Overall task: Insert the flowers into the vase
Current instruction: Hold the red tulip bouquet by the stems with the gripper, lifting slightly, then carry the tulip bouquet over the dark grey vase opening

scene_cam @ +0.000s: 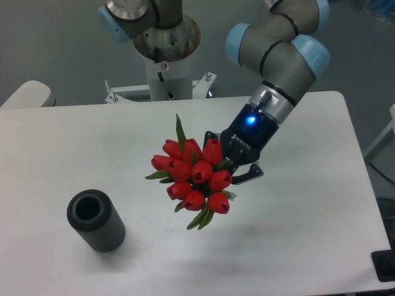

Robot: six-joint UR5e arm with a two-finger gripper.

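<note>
The flowers (194, 174), a tied bunch of red tulip buds with narrow green leaves, are held in the air above the middle of the white table (55, 142), buds facing the camera. My gripper (229, 161) is shut on the stems behind the buds, which hide the stems and most of the fingers. The vase (95, 220), a short dark grey ribbed cylinder with a thick round mouth, stands at the front left of the table, well to the left of and below the bunch. Its mouth is open and empty.
The arm's base column (162, 58) stands at the back edge of the table. A pale rounded object (28, 94) sits beyond the back left corner. A dark object (384, 265) lies past the table's front right edge.
</note>
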